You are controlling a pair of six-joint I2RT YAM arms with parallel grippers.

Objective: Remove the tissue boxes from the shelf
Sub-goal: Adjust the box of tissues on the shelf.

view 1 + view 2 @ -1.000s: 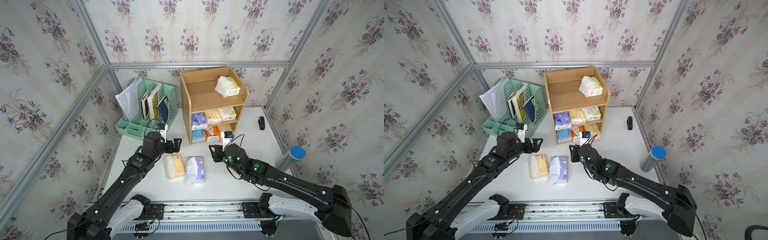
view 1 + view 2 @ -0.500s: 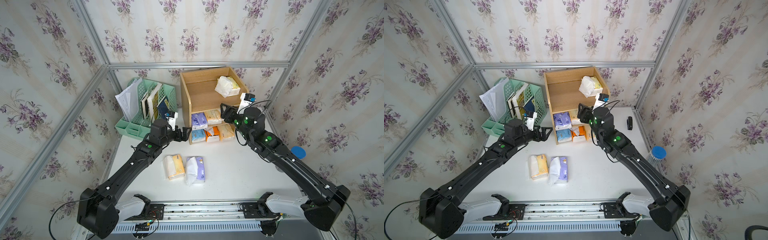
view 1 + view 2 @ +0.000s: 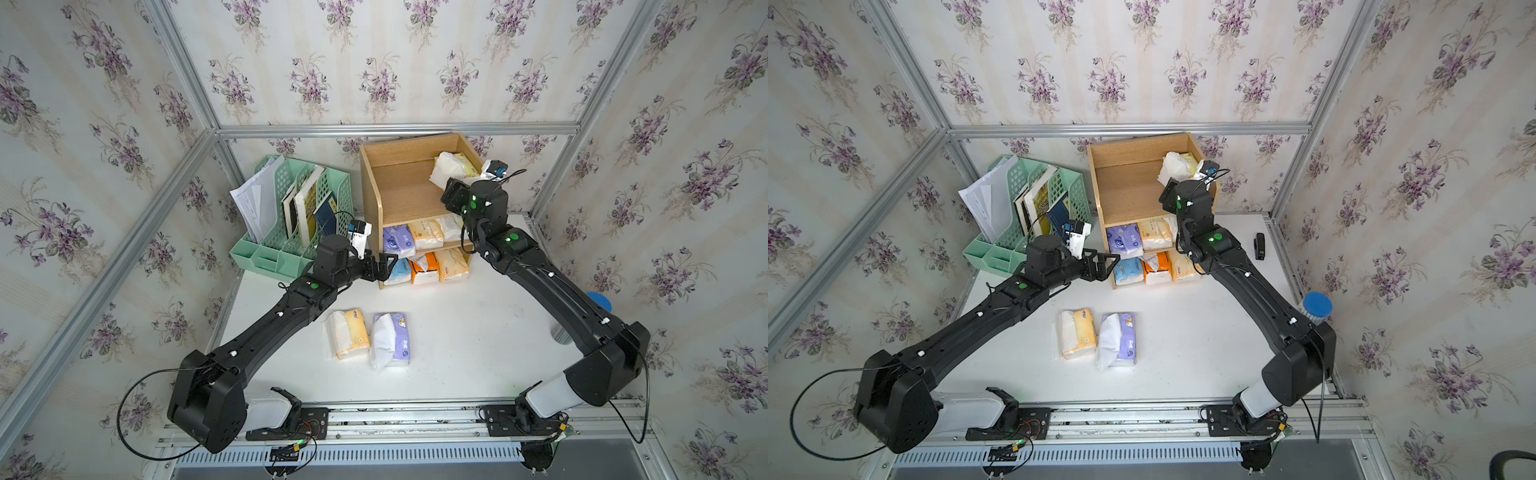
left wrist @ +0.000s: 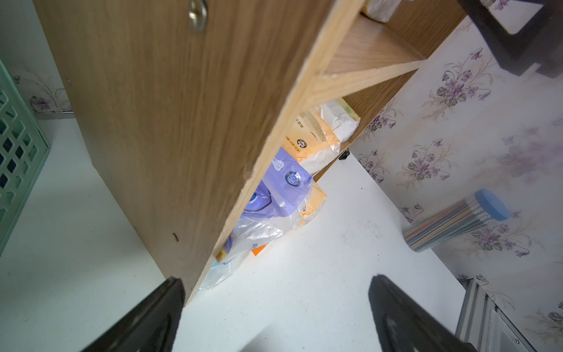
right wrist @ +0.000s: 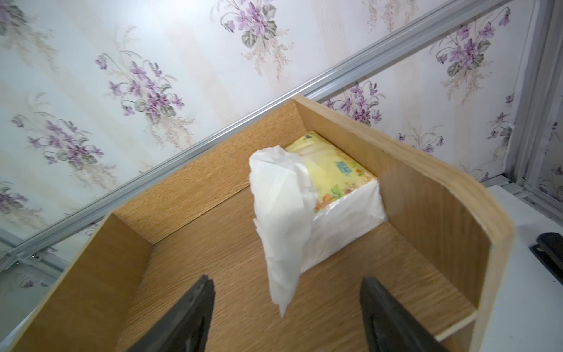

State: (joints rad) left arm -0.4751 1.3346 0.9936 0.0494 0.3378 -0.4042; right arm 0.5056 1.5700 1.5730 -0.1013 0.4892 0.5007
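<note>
The wooden shelf (image 3: pixel 407 195) stands at the back of the table. On its top tier lies a pale yellow tissue pack (image 5: pixel 335 183) with white tissue hanging out. My right gripper (image 5: pixel 286 292) hovers open over that tier, just in front of the pack, the loose tissue tip between its fingers untouched. The middle tier holds a purple pack (image 3: pixel 399 241) and cream ones, the bottom tier light blue (image 3: pixel 397 270), orange and yellow packs. My left gripper (image 3: pixel 384 266) is open at the shelf's lower left front corner, holding nothing. A yellow pack (image 3: pixel 347 332) and a purple pack (image 3: pixel 392 338) lie on the table.
A mint-green file rack (image 3: pixel 291 216) with papers and books stands left of the shelf, close behind my left wrist. A blue-capped cylinder (image 3: pixel 1316 307) stands at the table's right edge. A small black object (image 3: pixel 1259 245) lies right of the shelf.
My right arm has risen from the table in front of the shelf up to the top tier, and its jaws have opened wider. My left gripper has moved up to the shelf's lower left corner.
</note>
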